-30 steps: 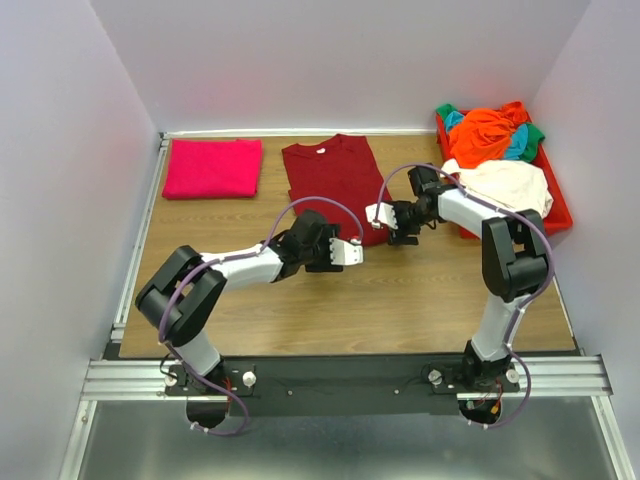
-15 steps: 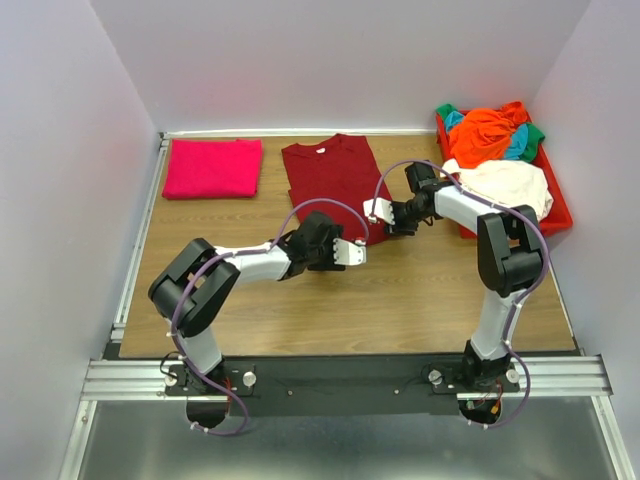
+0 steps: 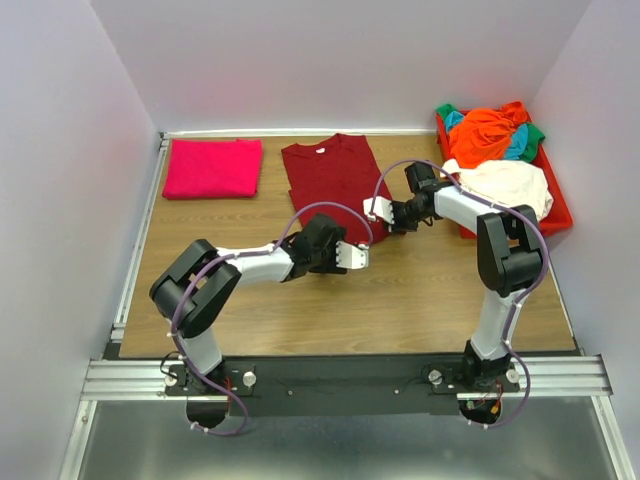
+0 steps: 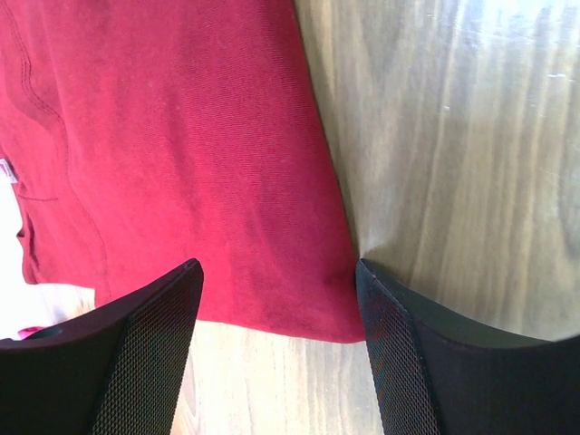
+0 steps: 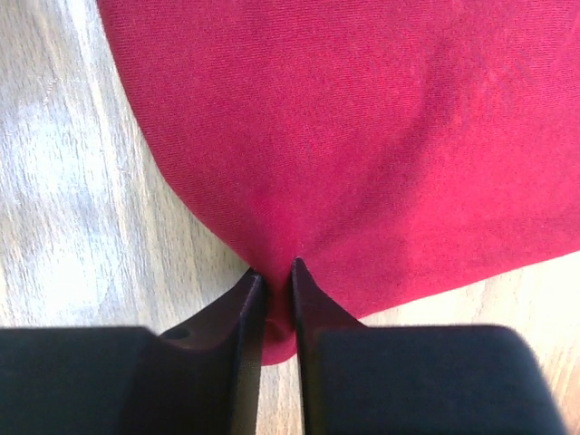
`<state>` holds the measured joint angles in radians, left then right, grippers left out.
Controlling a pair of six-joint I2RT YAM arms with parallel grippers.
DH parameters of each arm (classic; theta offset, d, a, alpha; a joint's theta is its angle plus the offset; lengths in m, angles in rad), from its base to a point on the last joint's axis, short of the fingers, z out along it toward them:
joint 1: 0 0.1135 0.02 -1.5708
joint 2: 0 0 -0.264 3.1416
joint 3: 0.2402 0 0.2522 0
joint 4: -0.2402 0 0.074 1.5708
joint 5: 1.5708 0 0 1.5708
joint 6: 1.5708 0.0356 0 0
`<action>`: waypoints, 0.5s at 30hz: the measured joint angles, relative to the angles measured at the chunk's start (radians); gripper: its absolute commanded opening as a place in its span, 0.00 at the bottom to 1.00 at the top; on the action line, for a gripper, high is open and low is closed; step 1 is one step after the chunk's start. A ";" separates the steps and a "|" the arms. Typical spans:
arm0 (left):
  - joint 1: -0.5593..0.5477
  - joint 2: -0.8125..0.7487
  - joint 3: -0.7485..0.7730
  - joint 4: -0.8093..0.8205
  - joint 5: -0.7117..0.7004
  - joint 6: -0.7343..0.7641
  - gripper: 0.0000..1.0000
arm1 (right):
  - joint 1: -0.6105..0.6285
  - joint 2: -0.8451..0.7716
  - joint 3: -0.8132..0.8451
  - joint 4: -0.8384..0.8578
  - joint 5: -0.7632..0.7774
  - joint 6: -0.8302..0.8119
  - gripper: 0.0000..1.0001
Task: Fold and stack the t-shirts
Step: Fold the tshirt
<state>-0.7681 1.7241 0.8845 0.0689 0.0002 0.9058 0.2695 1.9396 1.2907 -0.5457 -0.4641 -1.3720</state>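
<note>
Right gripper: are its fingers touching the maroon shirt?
Touching. The right wrist view shows the right gripper with both fingers pinched on the edge of the maroon shirt, with cloth bunched between them.

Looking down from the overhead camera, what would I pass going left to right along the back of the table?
magenta-pink t-shirt, folded → dark red t-shirt, laid flat → red tray holding a heap of t-shirts
</note>
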 measured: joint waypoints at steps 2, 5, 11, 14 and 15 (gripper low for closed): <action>0.000 0.010 0.008 0.002 -0.010 0.000 0.72 | 0.000 0.000 0.000 0.002 0.000 0.009 0.13; 0.000 0.023 0.014 0.003 -0.023 -0.002 0.49 | 0.000 0.000 0.000 0.004 -0.001 0.024 0.07; 0.000 0.079 0.056 -0.034 -0.034 -0.011 0.00 | 0.000 -0.015 -0.025 0.021 -0.003 0.066 0.02; 0.000 0.069 0.056 -0.053 -0.026 -0.018 0.00 | 0.000 -0.067 -0.085 0.021 -0.009 0.080 0.01; 0.000 0.054 0.046 -0.063 -0.010 -0.020 0.00 | 0.000 -0.084 -0.100 0.019 -0.010 0.080 0.01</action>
<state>-0.7681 1.7779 0.9306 0.0055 -0.0101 0.8856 0.2695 1.8557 1.1904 -0.5262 -0.4740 -1.2919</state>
